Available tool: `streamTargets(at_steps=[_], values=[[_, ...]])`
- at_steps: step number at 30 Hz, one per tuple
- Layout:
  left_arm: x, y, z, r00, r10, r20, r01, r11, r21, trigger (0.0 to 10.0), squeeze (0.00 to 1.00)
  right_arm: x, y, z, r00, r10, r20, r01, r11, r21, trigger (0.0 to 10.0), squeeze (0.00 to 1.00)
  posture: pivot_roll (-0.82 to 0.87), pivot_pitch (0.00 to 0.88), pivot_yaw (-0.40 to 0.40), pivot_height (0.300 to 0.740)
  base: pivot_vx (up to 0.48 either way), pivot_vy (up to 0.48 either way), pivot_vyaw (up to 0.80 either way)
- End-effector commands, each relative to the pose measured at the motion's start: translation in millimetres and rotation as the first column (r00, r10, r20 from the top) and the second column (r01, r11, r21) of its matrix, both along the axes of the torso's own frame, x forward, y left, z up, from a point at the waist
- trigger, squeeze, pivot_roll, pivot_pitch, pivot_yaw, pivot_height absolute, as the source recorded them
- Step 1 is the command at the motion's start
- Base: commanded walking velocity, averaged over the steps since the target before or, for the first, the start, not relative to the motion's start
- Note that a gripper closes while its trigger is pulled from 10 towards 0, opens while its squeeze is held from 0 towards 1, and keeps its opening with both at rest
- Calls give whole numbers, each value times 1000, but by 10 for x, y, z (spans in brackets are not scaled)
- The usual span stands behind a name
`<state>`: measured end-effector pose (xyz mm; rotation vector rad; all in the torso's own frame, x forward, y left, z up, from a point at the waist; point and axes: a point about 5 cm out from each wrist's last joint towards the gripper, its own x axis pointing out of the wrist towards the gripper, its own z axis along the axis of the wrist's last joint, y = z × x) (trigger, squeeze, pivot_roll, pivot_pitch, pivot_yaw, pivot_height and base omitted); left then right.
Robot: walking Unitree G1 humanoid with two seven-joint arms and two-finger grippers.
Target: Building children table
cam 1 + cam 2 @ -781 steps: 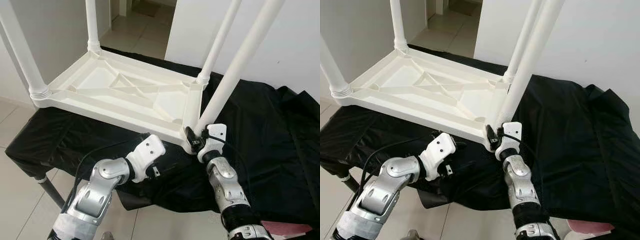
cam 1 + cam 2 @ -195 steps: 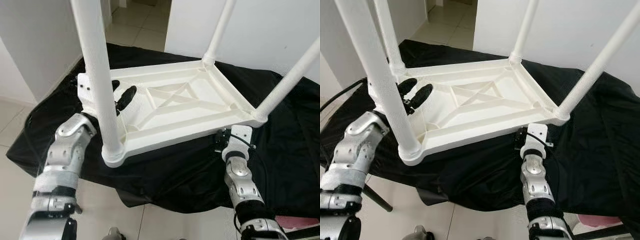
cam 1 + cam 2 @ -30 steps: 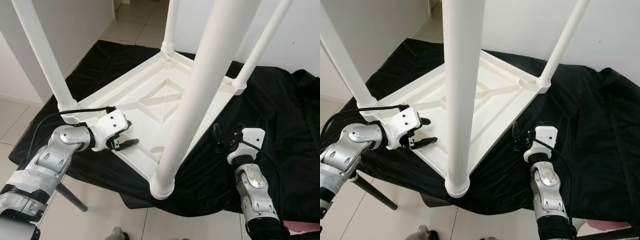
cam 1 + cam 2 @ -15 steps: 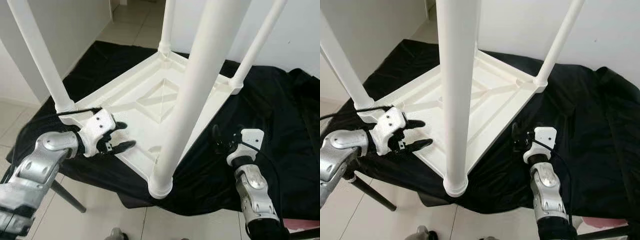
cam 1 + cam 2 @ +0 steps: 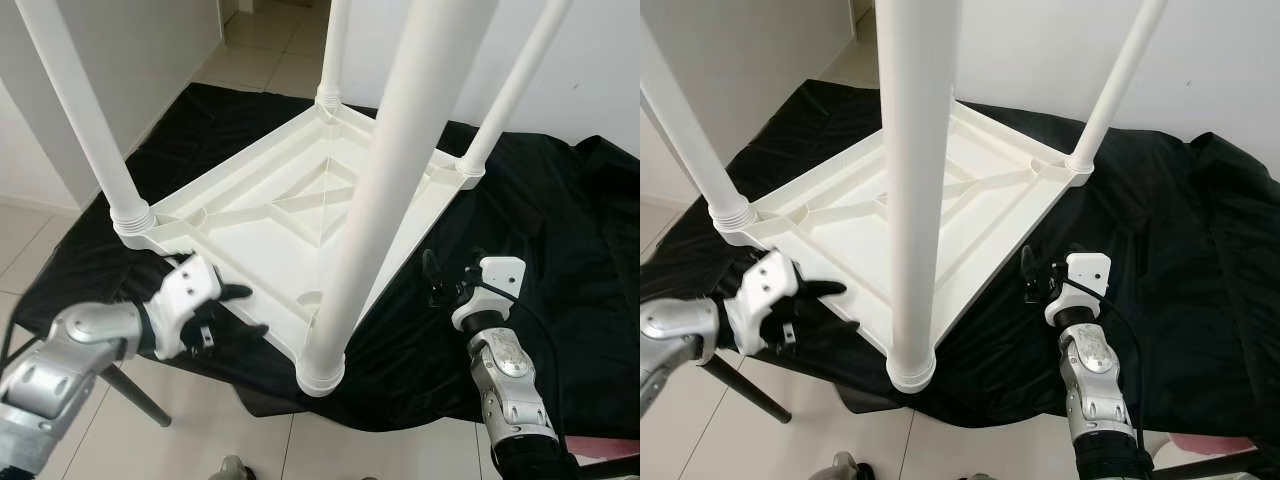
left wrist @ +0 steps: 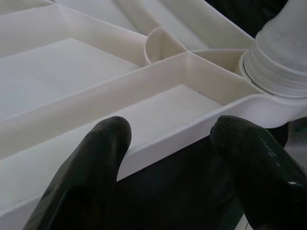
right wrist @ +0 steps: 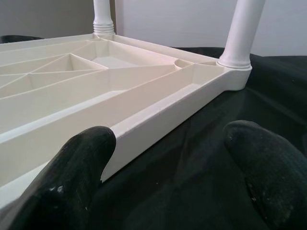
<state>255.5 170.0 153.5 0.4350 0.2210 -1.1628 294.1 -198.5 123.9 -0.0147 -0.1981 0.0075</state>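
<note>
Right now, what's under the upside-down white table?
A black cloth lies directly under the white table and spreads out past its edges. A dark support leg shows below the cloth's near-left edge. The surface beneath the cloth is covered, so it cannot be identified.

Both eye views look steeply down on the upturned table (image 5: 270, 215); each wrist view faces its rim closely, sharing it.
</note>
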Motion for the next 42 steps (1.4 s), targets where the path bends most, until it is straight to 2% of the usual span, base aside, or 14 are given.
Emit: streamTargets(at_steps=[1,2,5,9,11,13,16,18,20,25,30,32,37,42], values=[[-99,-23,-45,983,-159,-88,163,986,31,10000,0,0,-28,-39,1000,-5,-23,4,1000,-12,10000,0,58,60,-67,740,0,0,0],[-86,-29,-107,984,-158,-82,165,983,76,10000,0,2,-33,-35,1000,-6,-23,5,1000,-13,10000,0,54,59,-67,740,0,0,0],[-45,-70,-179,987,-136,-85,146,982,123,10000,0,8,-40,-28,1000,-7,-21,7,1000,-13,10000,0,51,59,-67,740,0,0,0],[134,-202,-165,995,-94,-20,96,986,137,10000,0,4,-41,-25,1000,-11,-20,11,1000,-15,10000,0,48,61,-65,740,0,0,0],[134,-202,-165,995,-94,-20,96,986,137,10000,0,4,-41,-25,1000,-11,-20,11,1000,-15,10000,0,48,61,-65,740,0,0,0],[180,-247,-150,996,-84,-2,83,988,128,10000,0,3,-42,-23,1000,-13,-19,12,1000,-14,10000,0,41,62,-62,740,0,0,0],[326,-436,-92,997,-50,56,45,996,82,10000,0,-18,-65,-24,999,-28,-17,28,1000,-14,10000,0,29,65,-53,740,0,0,0],[364,-514,-79,996,-47,71,42,997,67,10000,0,-27,-73,-28,999,-34,-17,34,999,-13,10000,0,23,64,-50,740,0,0,0],[364,-514,-79,996,-47,71,42,997,67,10000,0,-27,-73,-28,999,-34,-17,34,999,-13,10000,0,23,64,-50,740,0,0,0],[439,-792,-28,993,-45,110,44,999,12,10000,0,-36,-74,-31,999,-42,-17,42,999,-11,10000,0,20,71,-44,740,0,0,0],[488,-871,6,992,-11,126,14,1000,-23,10000,0,-36,-81,-35,999,-45,-18,44,999,-10,10000,0,23,74,-44,740,0,0,0],[561,-983,42,988,19,152,-12,999,-45,10000,0,-27,-89,-31,999,-49,-18,49,999,-10,10000,0,23,77,-42,740,0,0,0],[668,-1059,100,982,78,175,-66,995,-73,10000,0,-32,-104,-26,998,-54,-16,54,999,-9,10000,0,23,80,-42,740,0,0,0],[716,-1095,112,975,102,199,-90,993,-72,10000,0,-69,-115,-9,999,-38,-3,38,999,6,10000,0,18,83,-39,740,0,0,0]])
